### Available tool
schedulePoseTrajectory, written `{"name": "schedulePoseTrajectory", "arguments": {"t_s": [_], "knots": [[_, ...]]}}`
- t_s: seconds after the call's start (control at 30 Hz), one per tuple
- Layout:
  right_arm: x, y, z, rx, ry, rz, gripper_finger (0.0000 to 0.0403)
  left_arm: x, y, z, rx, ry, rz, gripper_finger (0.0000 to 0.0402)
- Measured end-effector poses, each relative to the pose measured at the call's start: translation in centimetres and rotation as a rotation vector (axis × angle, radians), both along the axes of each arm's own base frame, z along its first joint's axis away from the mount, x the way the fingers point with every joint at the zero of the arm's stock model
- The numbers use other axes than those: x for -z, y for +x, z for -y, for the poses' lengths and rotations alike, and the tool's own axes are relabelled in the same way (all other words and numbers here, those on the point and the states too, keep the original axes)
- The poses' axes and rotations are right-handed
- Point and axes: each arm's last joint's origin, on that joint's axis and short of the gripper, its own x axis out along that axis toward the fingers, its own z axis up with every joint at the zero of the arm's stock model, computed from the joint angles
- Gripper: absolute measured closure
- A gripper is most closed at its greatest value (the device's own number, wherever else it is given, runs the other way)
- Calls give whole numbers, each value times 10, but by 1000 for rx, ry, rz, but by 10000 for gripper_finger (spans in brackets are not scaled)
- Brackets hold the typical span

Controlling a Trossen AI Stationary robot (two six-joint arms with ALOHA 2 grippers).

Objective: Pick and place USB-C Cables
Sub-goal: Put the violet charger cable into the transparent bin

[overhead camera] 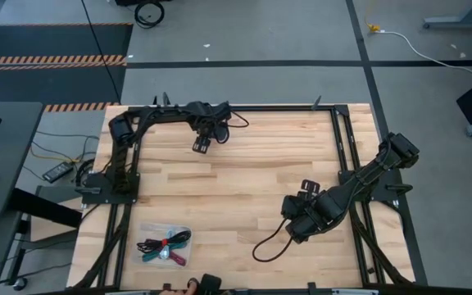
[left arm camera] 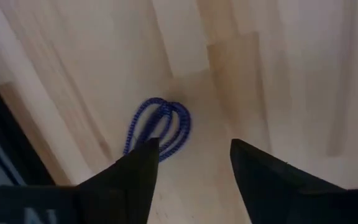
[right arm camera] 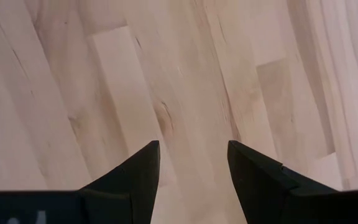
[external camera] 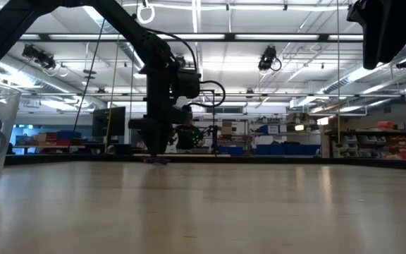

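From above, my left gripper (overhead camera: pixel 202 145) hangs over the far side of the worktop (overhead camera: pixel 244 188), and my right gripper (overhead camera: pixel 308 188) waits over the right part of the boards. Four bundled cables (overhead camera: pixel 164 244) lie together in a clear container (overhead camera: pixel 165 246) near the front left corner, well apart from both arms.

At table height, my left arm stands tall at the far edge, its tip just above a small purple cable (external camera: pixel 157 160) lying on the wood. The container's clear wall shows at the near left.

Through my left wrist camera the purple coil lies on the boards ahead of my fingers (left arm camera: pixel 143 168), nearer the left one; the jaws stand wide, holding nothing.

My right wrist camera shows only bare planks between wide, empty jaws.

The risk I judge: the coil sits off-centre, so closing could catch one loop only, or push it sideways off the finger and let it slip.
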Motion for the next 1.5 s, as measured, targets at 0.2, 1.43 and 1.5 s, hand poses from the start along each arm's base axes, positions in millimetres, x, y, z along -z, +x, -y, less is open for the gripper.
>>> {"name": "schedulePoseTrajectory", "arguments": {"t_s": [0.2, 1.43, 1.5], "knots": [[0, 0, -2, -7, 9, 13, 208, 6, 2, -2, -9, 18, -11, 204], [0, 1, -7, -16, 6, 56, 208, -25, 8, 43, -42, 261, -122, 400], [0, 1, -7, -24, -7, 59, 208, -43, 10, 57, -54, 270, -86, 400]]}}
